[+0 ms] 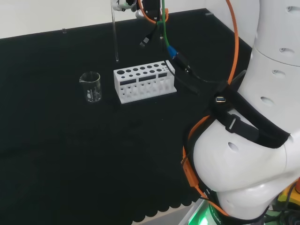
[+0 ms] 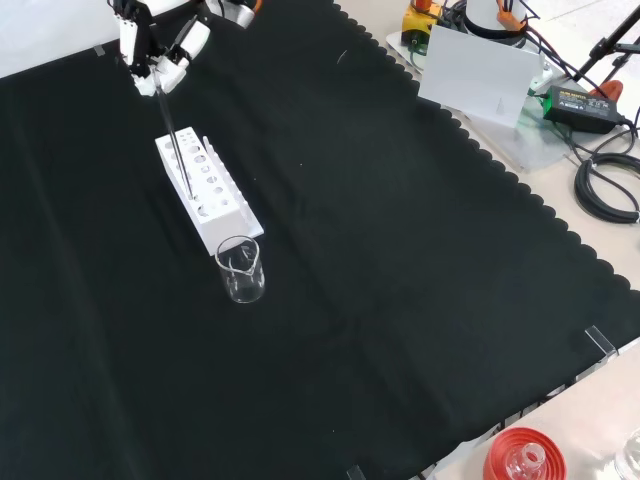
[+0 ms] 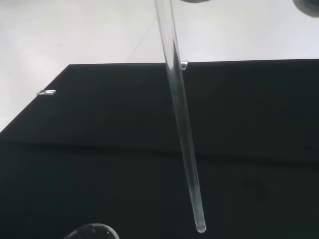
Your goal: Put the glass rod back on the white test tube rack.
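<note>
Above the white rack (image 2: 208,195), your hand (image 2: 150,55) pinches the glass rod (image 2: 177,150) upright in the front view, while the head view shows its tip behind the rack, right of the beaker (image 1: 91,86).

1. You will find no text, label, number or sign that can be read on the white test tube rack (image 1: 144,83).
2. The beaker (image 1: 91,86) beside it carries faint markings, too small for you to make out.
3. The power adapter (image 2: 583,106) beyond the cloth's far right corner in the front view has a label; its print cannot be made out.
</note>
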Available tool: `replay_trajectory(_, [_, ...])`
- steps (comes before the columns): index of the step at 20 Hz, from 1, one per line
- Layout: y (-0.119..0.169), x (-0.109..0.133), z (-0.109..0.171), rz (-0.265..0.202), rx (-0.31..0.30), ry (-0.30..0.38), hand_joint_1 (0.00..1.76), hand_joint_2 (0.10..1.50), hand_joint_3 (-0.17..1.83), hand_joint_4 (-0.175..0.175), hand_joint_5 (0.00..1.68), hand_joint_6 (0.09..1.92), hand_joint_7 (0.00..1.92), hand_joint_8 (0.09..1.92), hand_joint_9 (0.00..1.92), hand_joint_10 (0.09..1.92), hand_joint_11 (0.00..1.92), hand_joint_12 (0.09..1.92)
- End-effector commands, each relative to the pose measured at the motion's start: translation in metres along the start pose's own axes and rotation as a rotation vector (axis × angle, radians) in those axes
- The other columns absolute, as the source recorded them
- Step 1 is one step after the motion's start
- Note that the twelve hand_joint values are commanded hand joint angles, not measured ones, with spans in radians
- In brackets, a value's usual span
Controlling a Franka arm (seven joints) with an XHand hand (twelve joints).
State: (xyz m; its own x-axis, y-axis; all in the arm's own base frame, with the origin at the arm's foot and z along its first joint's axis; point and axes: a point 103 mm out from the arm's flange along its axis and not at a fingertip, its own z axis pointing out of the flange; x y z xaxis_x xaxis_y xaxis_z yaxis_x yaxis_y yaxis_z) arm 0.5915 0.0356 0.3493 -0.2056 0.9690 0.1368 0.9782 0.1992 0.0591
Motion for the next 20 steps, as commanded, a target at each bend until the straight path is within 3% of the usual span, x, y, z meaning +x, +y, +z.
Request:
replay_trajectory(1, [-0.003, -0.005, -0.001, 0.010, 0.006, -0.008, 1.31, 1.07, -0.17, -0.175, 1.25, 0.56, 1.29, 0.58, 1.80, 0.34, 1.68, 0.63])
replay_trajectory(20, [-0.021, -0.005, 0.001, -0.022, -0.011, -0.007, 1.31, 1.07, -0.17, -0.175, 1.25, 0.56, 1.29, 0.58, 1.81, 0.33, 1.68, 0.63])
